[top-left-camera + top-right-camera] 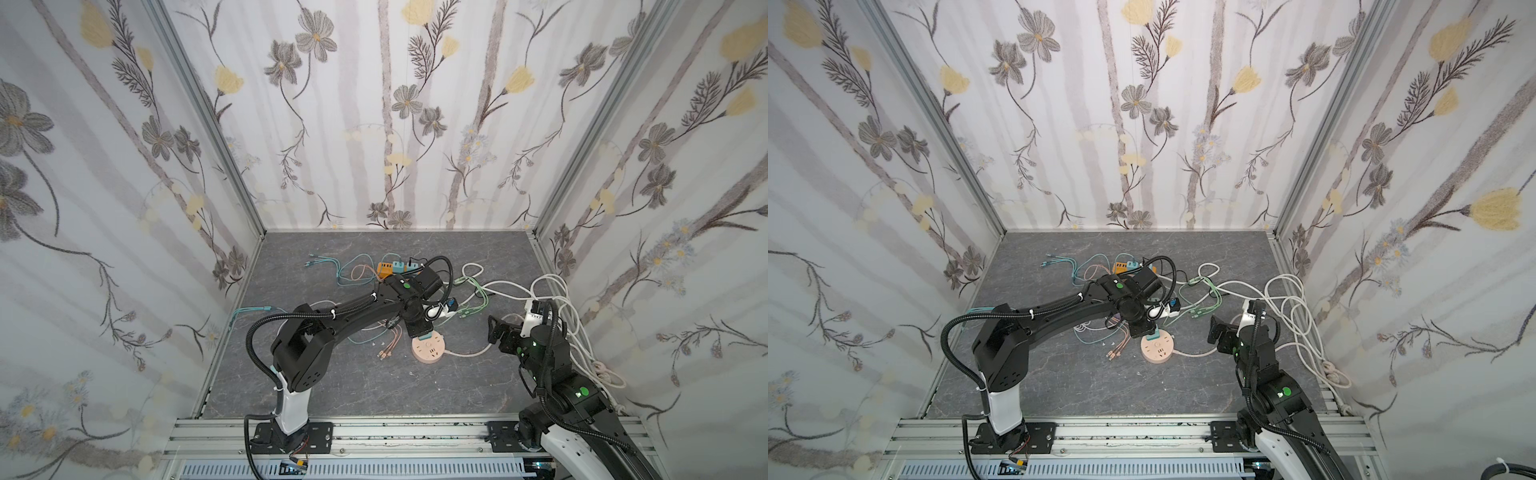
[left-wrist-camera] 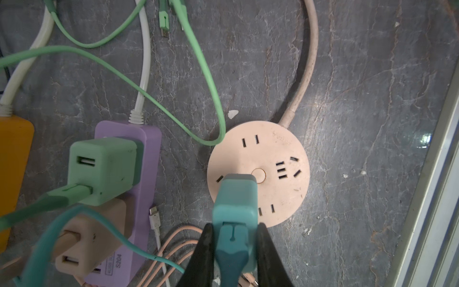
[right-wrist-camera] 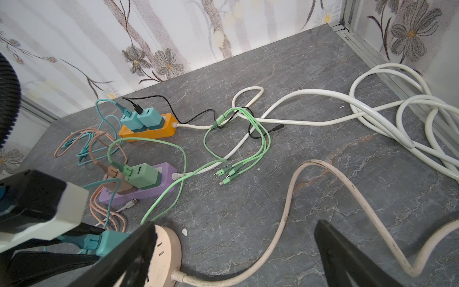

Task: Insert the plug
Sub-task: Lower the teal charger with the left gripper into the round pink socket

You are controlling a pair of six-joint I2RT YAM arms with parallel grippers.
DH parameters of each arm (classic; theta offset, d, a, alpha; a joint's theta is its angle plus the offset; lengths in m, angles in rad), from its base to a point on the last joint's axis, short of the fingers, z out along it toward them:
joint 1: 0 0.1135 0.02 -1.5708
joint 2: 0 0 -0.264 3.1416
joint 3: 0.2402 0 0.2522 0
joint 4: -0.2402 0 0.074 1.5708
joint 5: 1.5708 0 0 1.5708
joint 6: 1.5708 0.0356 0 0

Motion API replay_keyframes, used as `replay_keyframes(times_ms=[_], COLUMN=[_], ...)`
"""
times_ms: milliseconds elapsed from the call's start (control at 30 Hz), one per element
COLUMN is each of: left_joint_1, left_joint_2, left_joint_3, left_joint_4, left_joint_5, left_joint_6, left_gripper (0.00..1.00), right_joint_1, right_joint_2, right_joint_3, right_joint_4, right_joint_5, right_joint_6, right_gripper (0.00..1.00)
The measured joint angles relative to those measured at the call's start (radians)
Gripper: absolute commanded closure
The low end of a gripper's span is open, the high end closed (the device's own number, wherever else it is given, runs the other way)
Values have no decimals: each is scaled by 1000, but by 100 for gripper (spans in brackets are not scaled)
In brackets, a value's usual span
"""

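- The left gripper (image 2: 236, 244) is closed on the teal plug (image 2: 234, 198), which is pinched by its two flat sides at the cable end.
- The plug's nose is held over the round pink socket (image 2: 273, 154), close to the centre button. The prongs are hidden, so seating cannot be judged.
- The plug is judged a light, rigid plastic block with smooth sides, likely to twist in a loose grip. Its soft teal cable (image 2: 42, 243) trails behind.
- The socket is judged light enough to slide when pressed.
- The right gripper (image 3: 236, 248) is spread wide beside the socket, with nothing held.
- A purple power strip (image 2: 149, 154) lies nearby.
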Motion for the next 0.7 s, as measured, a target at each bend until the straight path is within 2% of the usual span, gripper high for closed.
replay_keyframes(times_ms=[700], left_joint_1=[0], left_joint_2=[25], left_joint_3=[-56], left_joint_4=[117], left_joint_5=[-9], left_joint_6=[-33], left_gripper=[100], right_joint_1=[0], right_joint_2=[5], right_joint_3=[0], right_joint_4=[0], right_joint_5=[-8], right_joint_6=[0], right_gripper=[1])
